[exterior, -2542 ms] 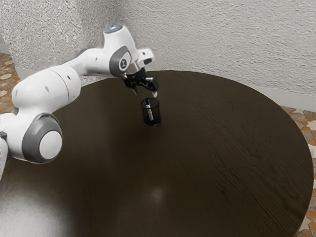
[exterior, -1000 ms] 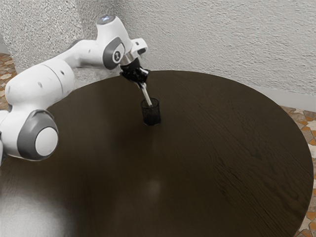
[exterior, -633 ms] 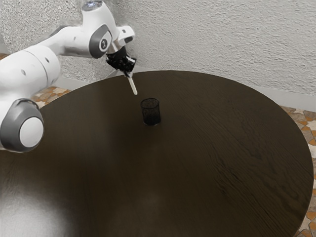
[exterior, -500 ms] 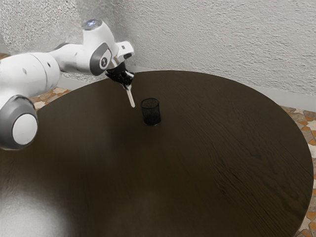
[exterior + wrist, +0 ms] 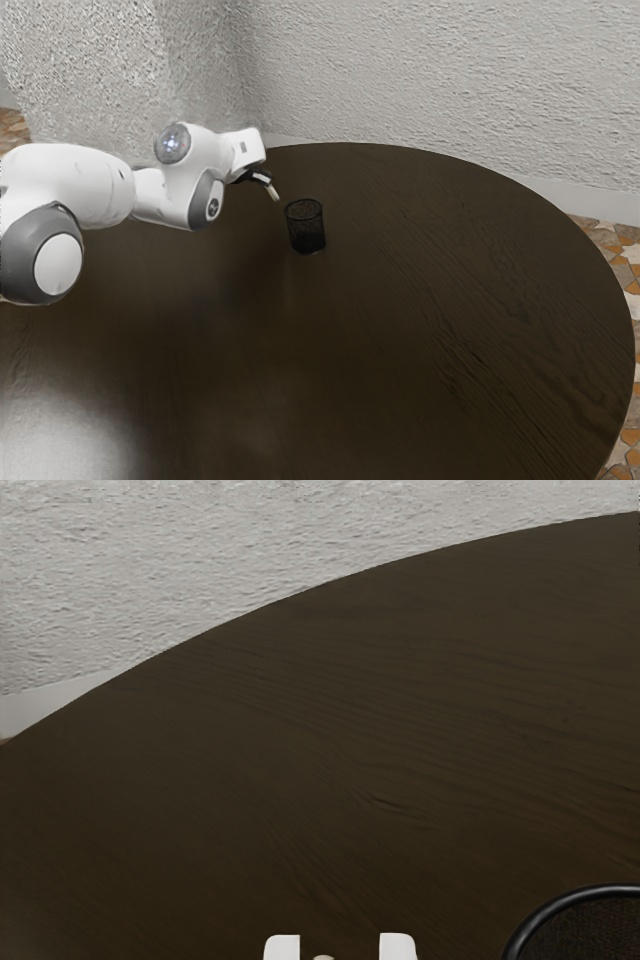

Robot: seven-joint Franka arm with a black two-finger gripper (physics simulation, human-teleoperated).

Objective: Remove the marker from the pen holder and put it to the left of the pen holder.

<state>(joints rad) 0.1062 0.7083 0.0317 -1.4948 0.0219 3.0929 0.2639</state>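
Note:
My gripper (image 5: 262, 180) is low over the far part of the table, toward the exterior view's left from the pen holder. The black mesh pen holder (image 5: 306, 228) stands upright, with no marker visible in it. The pale marker (image 5: 274, 193) is outside it, close to my fingertips; whether it touches the table I cannot tell. In the wrist view my gripper (image 5: 340, 947) is open, its two white tips apart. A small rounded end of the marker (image 5: 323, 957) shows between them, with gaps beside it. Part of the pen holder's rim (image 5: 535, 923) is there too.
The dark round table (image 5: 400, 330) extends around the pen holder and toward the exterior view's right. Behind its far edge stands a rough pale wall (image 5: 430, 80). My arm reaches over the table from the exterior view's left.
The marker has come out of the pen holder and moved toward the exterior view's left. My hand has since lowered and tilted, and the gripper has opened. The pen holder has stayed put.

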